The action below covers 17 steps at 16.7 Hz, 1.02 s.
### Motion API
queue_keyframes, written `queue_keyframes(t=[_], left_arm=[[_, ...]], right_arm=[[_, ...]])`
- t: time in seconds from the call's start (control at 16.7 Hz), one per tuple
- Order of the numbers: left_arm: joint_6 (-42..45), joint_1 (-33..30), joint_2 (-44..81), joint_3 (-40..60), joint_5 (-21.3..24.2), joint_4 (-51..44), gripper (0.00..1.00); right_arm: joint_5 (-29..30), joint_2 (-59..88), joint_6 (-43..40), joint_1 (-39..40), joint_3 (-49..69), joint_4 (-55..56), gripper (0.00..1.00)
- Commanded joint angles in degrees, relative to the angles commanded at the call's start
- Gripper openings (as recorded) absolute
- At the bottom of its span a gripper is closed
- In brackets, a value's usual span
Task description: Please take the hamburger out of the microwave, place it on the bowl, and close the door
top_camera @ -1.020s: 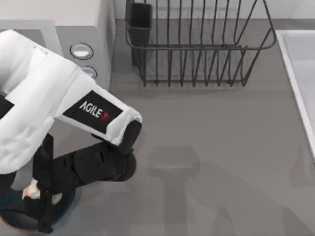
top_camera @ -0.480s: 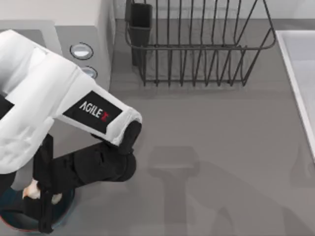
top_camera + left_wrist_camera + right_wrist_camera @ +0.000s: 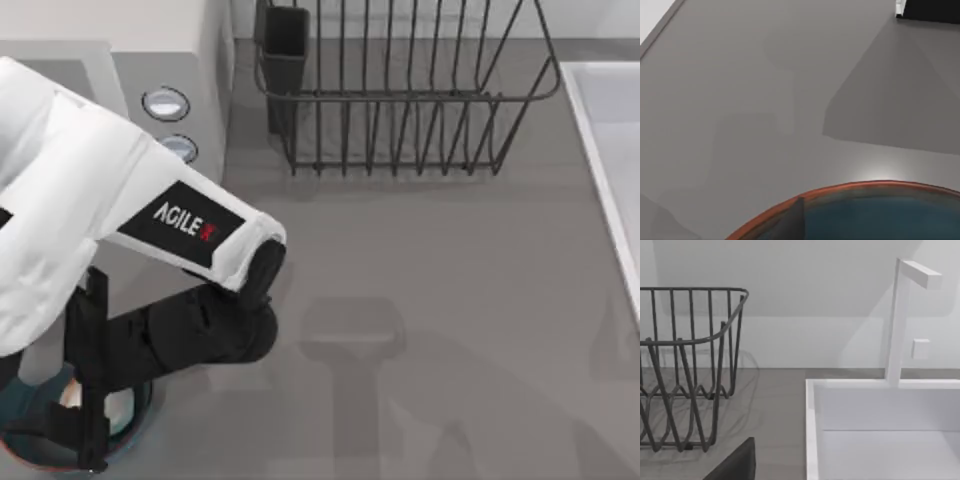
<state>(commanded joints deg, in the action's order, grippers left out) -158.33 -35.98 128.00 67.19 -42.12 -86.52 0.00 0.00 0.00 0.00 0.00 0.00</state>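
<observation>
The bowl [image 3: 30,440] sits at the front left corner of the table [image 3: 430,300], and I use it as the landmark. Directly above the bowl hangs the left gripper [image 3: 85,400], at the end of the white left arm [image 3: 90,210] that reaches down over it. The hamburger [image 3: 105,405] is seen as a small pale lump with a tan edge just over the inside of the bowl, between the dark fingers; whether the fingers press on it or stand apart from it I cannot tell. In the left wrist view the reddish rim of the bowl [image 3: 840,192] curves across the frame with the teal inside under it. Behind the bowl stands the microwave [image 3: 175,60], with its two round knobs [image 3: 165,103] facing the front. Its door [image 3: 50,62] is seen partly, behind the arm, and I cannot tell its position. To the right of the bowl and further back is the dark wire dish rack [image 3: 400,90]. Far to the right of the bowl, at the table edge, lies the white sink [image 3: 610,150], and the right wrist view looks at this sink [image 3: 880,430] and its white faucet [image 3: 900,320].
</observation>
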Motion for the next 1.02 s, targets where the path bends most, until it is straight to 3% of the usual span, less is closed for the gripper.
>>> queue_keyframes(t=[0.24, 0.42, 0.66, 1.02], left_arm=[[10.31, 2.56, -9.21, -2.76, 2.32, 5.86, 1.0], [24.57, 5.82, -20.72, -6.92, 5.49, 13.4, 1.0], [50.93, 11.19, -40.14, -14.92, 11.09, 26.02, 1.0], [97.81, 20.84, -75.03, -32.51, 22.25, 49.1, 1.0]], right_arm=[[0.0, 0.0, 0.0, 0.0, 0.0, 0.0, 1.0], [0.0, 0.0, 0.0, 0.0, 0.0, 0.0, 1.0], [0.0, 0.0, 0.0, 0.0, 0.0, 0.0, 1.0], [0.0, 0.0, 0.0, 0.0, 0.0, 0.0, 1.0]])
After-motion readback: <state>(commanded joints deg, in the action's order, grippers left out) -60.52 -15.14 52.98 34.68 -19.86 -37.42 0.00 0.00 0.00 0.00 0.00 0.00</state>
